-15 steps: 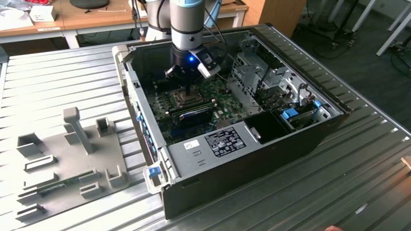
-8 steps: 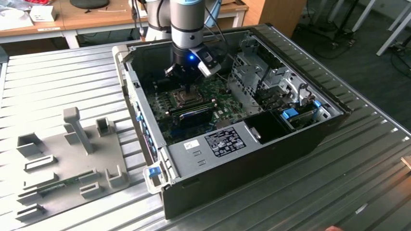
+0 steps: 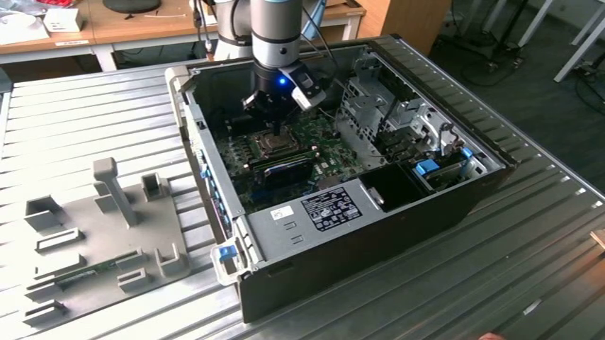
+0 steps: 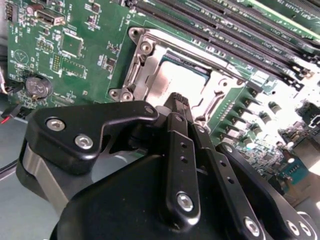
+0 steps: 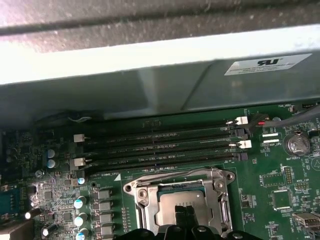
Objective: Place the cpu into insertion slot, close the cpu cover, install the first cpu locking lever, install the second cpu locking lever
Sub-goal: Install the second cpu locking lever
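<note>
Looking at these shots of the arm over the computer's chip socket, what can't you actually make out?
- The near side of the cpu cover and cpu: hidden behind the gripper in the second wrist view.
- The same side in the first wrist view: cut off by the picture's edge.
- The insertion slot in the exterior view: too small to show detail.

In the second wrist view the pincer [image 4: 179,102] covers the near edge of the cpu [image 4: 179,79] and of the cover [image 4: 150,67]; whether its tips touch the chip cannot be told. In the first wrist view the picture's edge cuts off the pincer [image 5: 186,216] and the socket part nearest it. In the exterior view the slot [image 3: 276,147] below the pincer is too small to make out.
</note>
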You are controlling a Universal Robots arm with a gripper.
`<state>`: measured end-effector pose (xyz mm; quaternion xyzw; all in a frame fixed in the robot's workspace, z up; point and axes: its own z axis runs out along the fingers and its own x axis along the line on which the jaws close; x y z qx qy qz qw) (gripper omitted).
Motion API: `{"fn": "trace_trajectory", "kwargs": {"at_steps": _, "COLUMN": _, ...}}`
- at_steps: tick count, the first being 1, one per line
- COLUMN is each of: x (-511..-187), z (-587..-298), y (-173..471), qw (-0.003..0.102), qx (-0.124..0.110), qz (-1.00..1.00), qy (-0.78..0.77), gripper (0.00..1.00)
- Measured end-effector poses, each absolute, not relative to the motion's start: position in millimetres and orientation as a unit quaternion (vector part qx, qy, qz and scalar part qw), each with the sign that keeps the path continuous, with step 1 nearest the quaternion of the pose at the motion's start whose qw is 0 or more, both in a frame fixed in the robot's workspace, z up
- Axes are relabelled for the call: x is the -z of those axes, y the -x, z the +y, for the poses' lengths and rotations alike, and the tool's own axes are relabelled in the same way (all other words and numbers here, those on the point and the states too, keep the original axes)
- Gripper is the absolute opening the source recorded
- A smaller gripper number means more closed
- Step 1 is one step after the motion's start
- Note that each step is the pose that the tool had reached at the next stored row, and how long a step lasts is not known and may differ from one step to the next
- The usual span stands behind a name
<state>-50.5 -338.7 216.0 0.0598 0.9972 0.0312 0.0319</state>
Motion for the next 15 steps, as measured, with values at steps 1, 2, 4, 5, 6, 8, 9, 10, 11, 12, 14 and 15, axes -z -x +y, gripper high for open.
{"fn": "trace_trajectory", "kwargs": {"at_steps": 1, "x": -216.0, "z": -338.8, "y": 50.5, "qw": 0.032, "qx": -0.031, "qz": 0.997, "qy": -0.06, "gripper": 0.11}}
{"fn": "trace_trajectory", "kwargs": {"at_steps": 2, "x": -216.0, "z": -338.8, "y": 50.5, "qw": 0.032, "qx": -0.031, "qz": 0.997, "qy": -0.06, "gripper": 0.11}}
{"fn": "trace_trajectory", "kwargs": {"at_steps": 4, "x": -216.0, "z": -338.8, "y": 50.5, "qw": 0.032, "qx": -0.031, "qz": 0.997, "qy": -0.06, "gripper": 0.11}}
{"fn": "trace_trajectory", "kwargs": {"at_steps": 5, "x": -216.1, "z": -338.8, "y": 50.4, "qw": 0.032, "qx": -0.03, "qz": 0.997, "qy": -0.06, "gripper": 0.11}}
{"fn": "trace_trajectory", "kwargs": {"at_steps": 6, "x": -216.3, "z": -338.7, "y": 50.2, "qw": 0.032, "qx": -0.03, "qz": 0.997, "qy": -0.06, "gripper": 0.11}}
{"fn": "trace_trajectory", "kwargs": {"at_steps": 8, "x": -217.3, "z": -338.8, "y": 49.6, "qw": 0.032, "qx": -0.03, "qz": 0.997, "qy": -0.06, "gripper": 0.11}}
{"fn": "trace_trajectory", "kwargs": {"at_steps": 9, "x": -218.1, "z": -338.8, "y": 49.3, "qw": 0.031, "qx": -0.03, "qz": 0.997, "qy": -0.06, "gripper": 0.11}}
{"fn": "trace_trajectory", "kwargs": {"at_steps": 10, "x": -218.9, "z": -338.8, "y": 49.1, "qw": 0.031, "qx": -0.03, "qz": 0.997, "qy": -0.06, "gripper": 0.11}}
{"fn": "trace_trajectory", "kwargs": {"at_steps": 11, "x": -219.6, "z": -338.8, "y": 49.1, "qw": 0.031, "qx": -0.03, "qz": 0.997, "qy": -0.06, "gripper": 0.11}}
{"fn": "trace_trajectory", "kwargs": {"at_steps": 12, "x": -220.5, "z": -338.8, "y": 49.0, "qw": 0.031, "qx": -0.03, "qz": 0.997, "qy": -0.06, "gripper": 0.11}}
{"fn": "trace_trajectory", "kwargs": {"at_steps": 14, "x": -222.3, "z": -338.8, "y": 48.8, "qw": 0.031, "qx": -0.03, "qz": 0.997, "qy": -0.06, "gripper": 0.11}}
{"fn": "trace_trajectory", "kwargs": {"at_steps": 15, "x": -223.2, "z": -338.8, "y": 48.7, "qw": 0.031, "qx": -0.03, "qz": 0.997, "qy": -0.06, "gripper": 0.11}}
